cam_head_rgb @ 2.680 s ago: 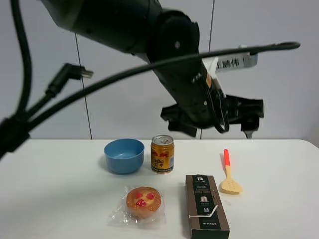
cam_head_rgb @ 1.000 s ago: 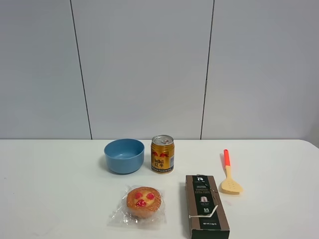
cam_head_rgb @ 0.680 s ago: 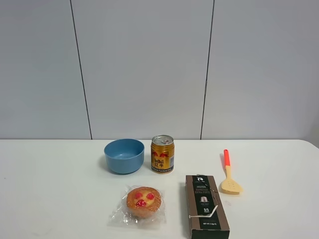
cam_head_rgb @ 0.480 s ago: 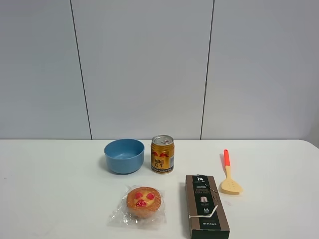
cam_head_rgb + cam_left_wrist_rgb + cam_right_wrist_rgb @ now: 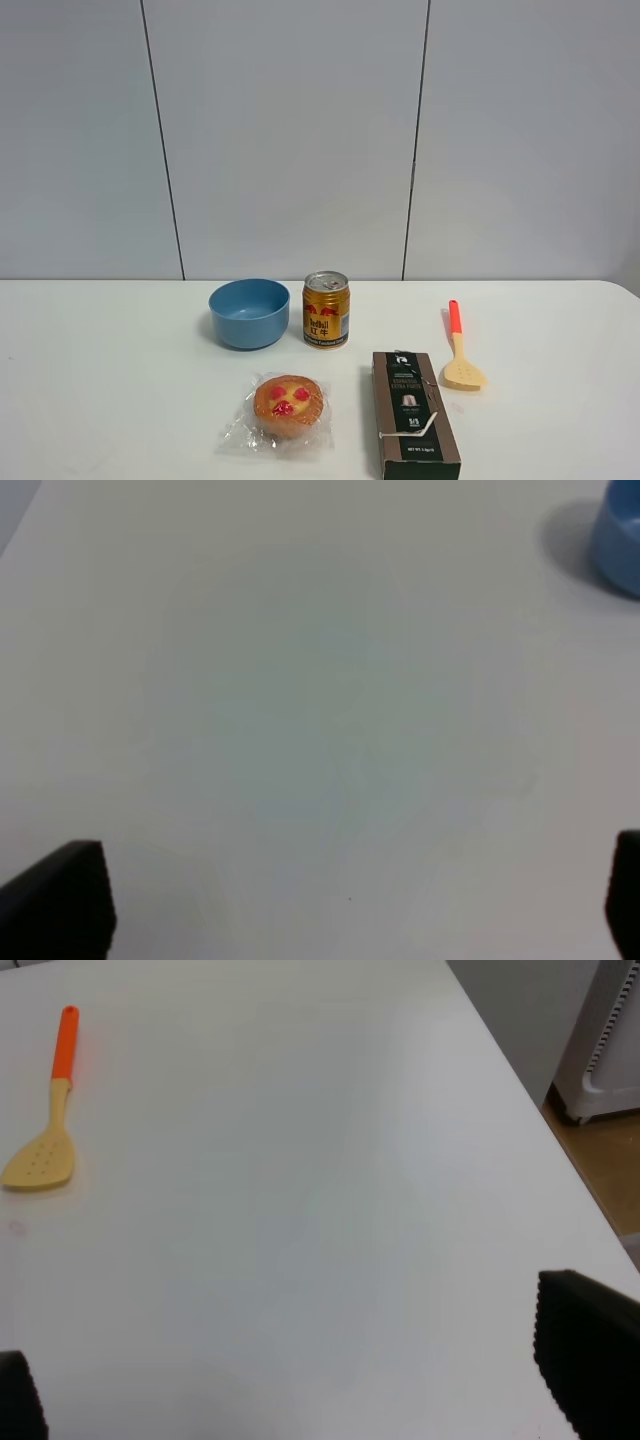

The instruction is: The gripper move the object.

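The object, a long dark green-black carton (image 5: pixel 414 413) with brown sides and a white strip across it, lies flat near the table's front edge, right of centre. No arm or gripper shows in the exterior high view. In the left wrist view my left gripper (image 5: pixel 340 910) is open and empty over bare white table, with only its two black fingertips (image 5: pixel 55 900) at the frame's corners. In the right wrist view my right gripper (image 5: pixel 300 1385) is open and empty over the table's right part. The carton is in neither wrist view.
A blue bowl (image 5: pixel 249 312) (image 5: pixel 620 530) and a gold drink can (image 5: pixel 326 310) stand at the back. A plastic-wrapped pastry (image 5: pixel 288 408) lies left of the carton. An orange-handled spatula (image 5: pixel 459 352) (image 5: pixel 48 1120) lies to its right. The table's right edge (image 5: pixel 545 1130) borders the floor.
The large black arm that filled the exterior high view 2.7 s ago has left that view. Over the last second nothing has moved on the table.
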